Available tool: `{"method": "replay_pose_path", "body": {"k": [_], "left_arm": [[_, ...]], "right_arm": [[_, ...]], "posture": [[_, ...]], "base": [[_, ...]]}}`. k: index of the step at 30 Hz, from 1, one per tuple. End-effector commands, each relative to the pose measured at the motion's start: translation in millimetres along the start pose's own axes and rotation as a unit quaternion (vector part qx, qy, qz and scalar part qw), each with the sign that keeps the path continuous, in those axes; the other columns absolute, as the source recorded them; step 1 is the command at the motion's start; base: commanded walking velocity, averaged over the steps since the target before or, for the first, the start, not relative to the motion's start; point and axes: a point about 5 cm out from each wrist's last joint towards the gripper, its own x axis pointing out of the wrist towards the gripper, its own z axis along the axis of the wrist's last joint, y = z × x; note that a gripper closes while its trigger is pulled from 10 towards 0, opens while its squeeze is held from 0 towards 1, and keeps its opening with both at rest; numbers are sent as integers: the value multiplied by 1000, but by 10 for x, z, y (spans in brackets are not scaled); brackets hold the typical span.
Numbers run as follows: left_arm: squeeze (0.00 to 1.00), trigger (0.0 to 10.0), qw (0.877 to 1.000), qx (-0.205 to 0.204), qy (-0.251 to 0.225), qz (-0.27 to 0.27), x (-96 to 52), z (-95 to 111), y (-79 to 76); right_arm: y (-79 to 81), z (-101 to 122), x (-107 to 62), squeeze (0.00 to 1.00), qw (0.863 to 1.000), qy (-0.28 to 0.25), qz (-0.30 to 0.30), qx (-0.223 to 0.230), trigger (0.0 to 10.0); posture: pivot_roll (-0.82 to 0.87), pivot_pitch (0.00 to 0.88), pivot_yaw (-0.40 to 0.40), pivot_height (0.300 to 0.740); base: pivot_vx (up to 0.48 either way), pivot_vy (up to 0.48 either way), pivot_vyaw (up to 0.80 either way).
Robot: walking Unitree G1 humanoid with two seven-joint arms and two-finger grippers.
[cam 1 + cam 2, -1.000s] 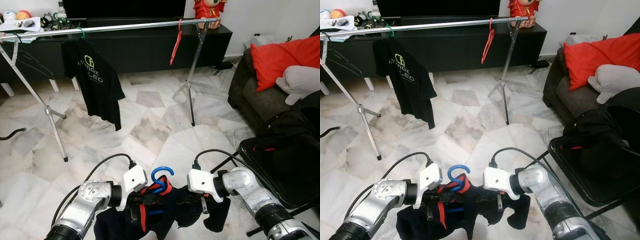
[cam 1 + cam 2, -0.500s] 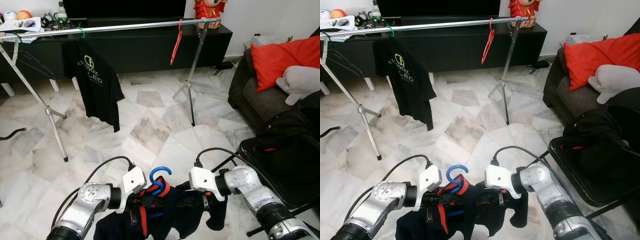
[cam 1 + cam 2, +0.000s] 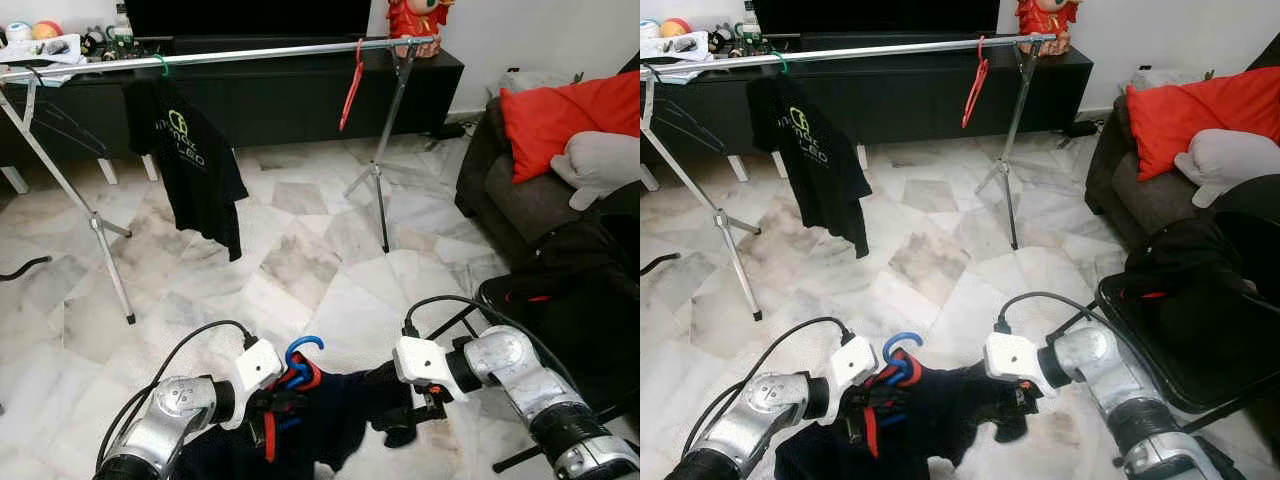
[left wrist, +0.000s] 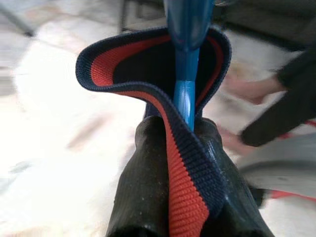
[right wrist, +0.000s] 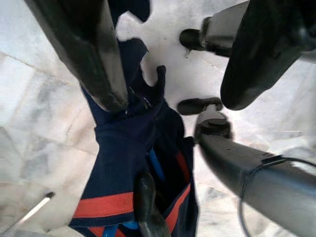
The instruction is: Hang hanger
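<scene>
Both arms reach forward low over the marble floor (image 3: 300, 250), elbows bent inward. The left gripper (image 3: 272, 405) has its fingers (image 4: 148, 187) clamped on the blue hanger (image 3: 300, 360) and the navy shirt's (image 3: 930, 415) red-lined collar — hook pointing up. The right gripper (image 5: 168, 74) has its fingers spread wide around the shirt's sleeve. The clothes rail (image 3: 220, 55) stands well apart, across the room.

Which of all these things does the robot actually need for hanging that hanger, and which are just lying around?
Needed: blue hanger, navy shirt on it, left gripper, right gripper, clothes rail.

Lying about: black T-shirt, red hanger, red cushion, sofa.
</scene>
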Motion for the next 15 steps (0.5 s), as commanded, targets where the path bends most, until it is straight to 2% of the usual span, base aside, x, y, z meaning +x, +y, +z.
{"method": "replay_pose_path", "body": {"k": [1, 3, 4, 5, 6, 7, 8, 9, 10, 11, 12, 15], "left_arm": [[0, 0, 999, 12, -2, 47, -5, 13, 87], [0, 0, 998, 15, -1, 63, -7, 4, 105], [0, 0, 992, 27, 9, 122, -18, -31, 180], [0, 0, 987, 24, 14, 156, -32, -56, 224], [0, 471, 982, 25, 17, 189, -49, -75, 266], [0, 2549, 974, 24, 24, 224, -81, -106, 312], [0, 3647, 968, 18, 29, 248, -111, -139, 341], [0, 9843, 964, 12, 29, 265, -142, -168, 358], [0, 10000, 954, -6, 23, 300, -211, -225, 387], [0, 10000, 954, -6, 23, 300, -211, -225, 387], [0, 10000, 950, -13, 21, 310, -236, -244, 393], [0, 10000, 937, -36, 0, 347, -323, -304, 402]], "right_arm": [[-35, -14, -76, 1000, 999, -1, -39, -2, 10000], [-51, -20, -86, 1000, 999, -3, -55, 2, 10000], [-77, -47, -104, 1000, 996, -10, -91, 15, 10000], [-91, -70, -110, 816, 993, -14, -118, 23, 10000], [-103, -103, -110, 0, 989, -17, -144, 38, 10000], [-107, -142, -101, 0, 984, -18, -174, 46, 10000], [-105, -191, -88, 0, 978, -17, -201, 61, 10000], [-89, -247, -71, 0, 971, -18, -221, 83, 10000], [-40, -362, -30, 0, 954, -31, -267, 131, 10000], [-40, -362, -30, 0, 954, -31, -267, 131, 10000], [-19, -402, -14, 0, 947, -37, -283, 150, 10000], [113, -581, 92, 0, 905, -69, -346, 239, 10000]], "posture": [[-55, 124, -73, 721], [-56, 125, -73, 721], [-57, 125, -72, 721], [-55, 123, -68, 721], [-55, 123, -68, 721], [-57, 122, -62, 721], [-60, 122, -60, 721], [-64, 122, -54, 721], [-66, 119, -44, 721], [-66, 119, -44, 721], [-67, 118, -41, 721], [-60, 116, -26, 721]], "base": [[0, 0, 0], [0, 0, 0], [0, 0, 0], [0, 0, 0], [0, 0, 0], [0, 0, 0], [0, 0, 0], [0, 0, 0], [0, 0, 0], [0, 0, 0], [0, 0, 0], [0, 0, 0]]}}
